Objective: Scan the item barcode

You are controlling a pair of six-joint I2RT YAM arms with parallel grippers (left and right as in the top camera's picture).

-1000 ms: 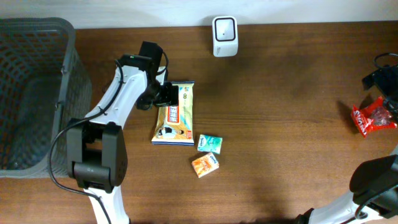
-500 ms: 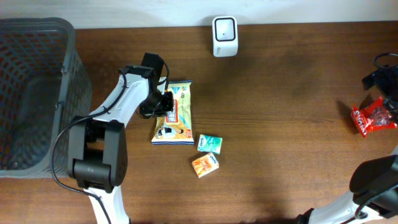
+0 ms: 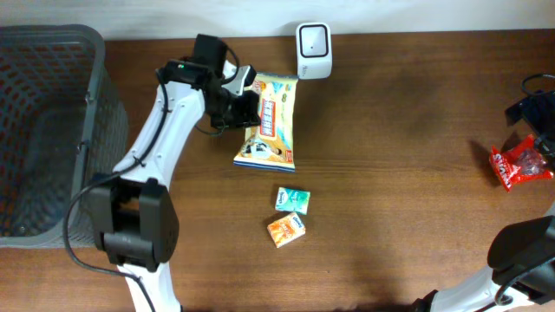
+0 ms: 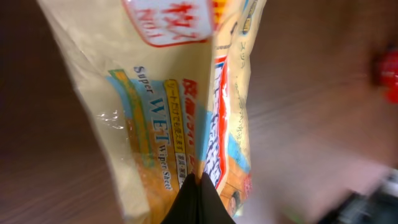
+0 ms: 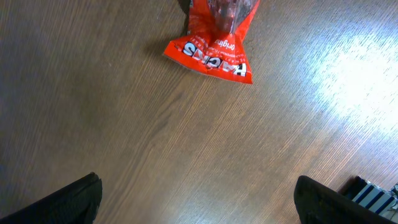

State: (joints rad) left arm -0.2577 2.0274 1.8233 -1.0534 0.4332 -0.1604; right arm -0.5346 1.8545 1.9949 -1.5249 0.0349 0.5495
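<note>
Black L hand (image 3: 245, 106): clamped fully shut on the left edge of the yellow pack (image 3: 270, 121), tips pinching only a thin fold of film. Pack sits just beside the scanner (image 3: 312, 50), top corner near its base, printed front up. R hand (image 5: 199, 202): wide open, nothing held, above bare counter (image 5: 124, 124) nr red bag (image 5: 214, 37).

Risks: edge-only pinch on soft film, so pack may sag, swing or slip out w/ any tilt. Front faces up, so code prob. on the underside; scan fails unless turned. Corner could knock scanner.

Not determinable: barcode not visible in any view; whether pack is lifted or resting; L wrist view bg blurred; R arm mostly cut off overhead.
</note>
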